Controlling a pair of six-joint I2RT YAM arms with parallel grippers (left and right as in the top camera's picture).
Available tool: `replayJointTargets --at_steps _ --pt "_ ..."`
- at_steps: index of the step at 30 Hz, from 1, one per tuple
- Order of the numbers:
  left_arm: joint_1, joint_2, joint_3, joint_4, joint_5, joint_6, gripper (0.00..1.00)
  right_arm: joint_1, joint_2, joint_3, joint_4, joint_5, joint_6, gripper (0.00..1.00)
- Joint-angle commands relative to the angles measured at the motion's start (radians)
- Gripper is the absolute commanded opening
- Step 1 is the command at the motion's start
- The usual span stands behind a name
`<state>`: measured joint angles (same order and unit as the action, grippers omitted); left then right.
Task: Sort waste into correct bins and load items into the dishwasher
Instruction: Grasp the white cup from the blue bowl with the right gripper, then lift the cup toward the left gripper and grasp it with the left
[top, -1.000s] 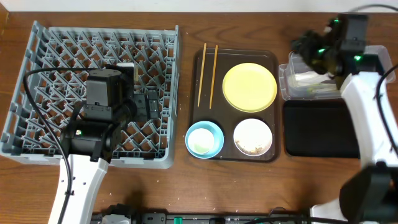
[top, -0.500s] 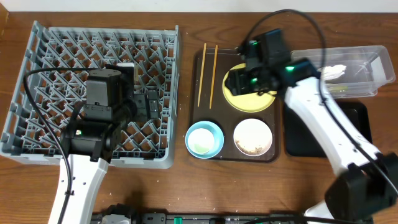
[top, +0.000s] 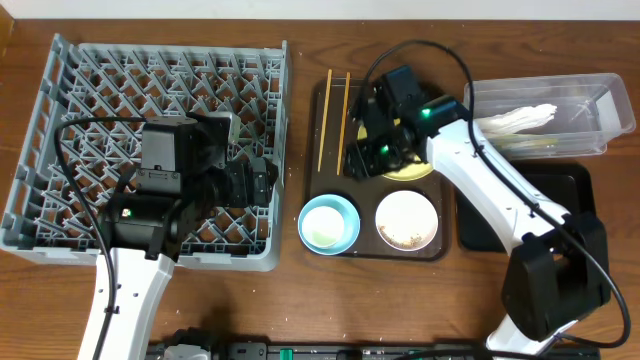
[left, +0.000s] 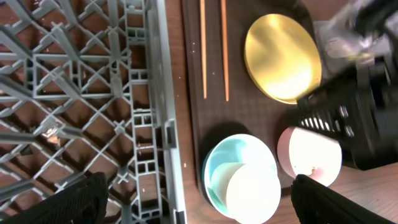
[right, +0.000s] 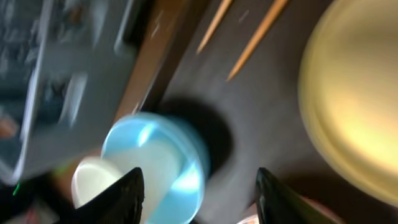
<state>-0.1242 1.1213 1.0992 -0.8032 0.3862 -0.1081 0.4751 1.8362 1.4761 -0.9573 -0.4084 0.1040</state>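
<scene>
My right gripper (top: 362, 155) is open and empty. It hovers over the dark brown serving tray (top: 318, 185), between the two wooden chopsticks (top: 333, 120) and the yellow plate (top: 412, 172), whose left part the arm hides. In the right wrist view the fingers (right: 202, 199) frame the light blue bowl (right: 155, 168). My left gripper (top: 258, 180) is open and empty over the right edge of the grey dish rack (top: 100, 100). The blue bowl (top: 328, 222) and the white bowl (top: 407, 220), holding crumbs, sit at the tray's front. The white napkin (top: 515, 120) lies in the clear tub (top: 590, 110).
The black tray (top: 565, 200) lies in front of the clear tub, partly under my right arm. In the left wrist view the rack wall (left: 165, 124) stands just left of the brown tray, with the blue bowl (left: 239, 177) and the plate (left: 283, 59) beyond.
My right arm has swung left from the clear tub across the yellow plate to the middle of the brown tray. My left gripper has shifted right toward the rack's right edge.
</scene>
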Motion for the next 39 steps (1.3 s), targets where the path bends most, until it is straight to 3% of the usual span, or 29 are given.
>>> replayJointTargets --at_steps 1,6,15,18,21,26,31,36,39 --pt "0.006 -0.031 0.016 -0.001 -0.09 -0.014 0.95 0.058 -0.005 0.0 -0.08 -0.088 -0.125 0.52" --pt "0.011 -0.079 0.016 -0.006 -0.304 -0.127 0.95 0.143 -0.004 -0.004 -0.123 0.122 -0.045 0.45" --pt "0.158 -0.196 0.016 0.0 -0.276 -0.272 0.96 0.224 -0.003 -0.154 0.06 0.206 0.093 0.38" --pt "0.206 -0.217 0.016 0.008 -0.192 -0.271 0.96 0.224 -0.003 -0.18 0.087 0.194 0.098 0.28" --pt "0.219 -0.211 0.016 0.003 -0.113 -0.27 0.96 0.224 -0.005 -0.174 0.09 0.193 0.1 0.01" --pt "0.219 -0.164 0.016 -0.005 0.062 -0.196 0.96 0.209 -0.027 -0.127 0.082 0.147 0.089 0.01" --pt "0.219 -0.099 0.016 0.0 0.234 -0.188 0.96 0.127 -0.089 -0.053 0.062 -0.032 0.029 0.01" --pt "0.218 -0.023 0.016 0.078 0.565 -0.188 0.96 -0.048 -0.163 0.011 0.087 -0.26 -0.023 0.01" --pt "0.218 0.016 0.016 0.152 0.742 -0.189 0.89 -0.141 -0.18 0.014 0.147 -0.409 -0.023 0.01"
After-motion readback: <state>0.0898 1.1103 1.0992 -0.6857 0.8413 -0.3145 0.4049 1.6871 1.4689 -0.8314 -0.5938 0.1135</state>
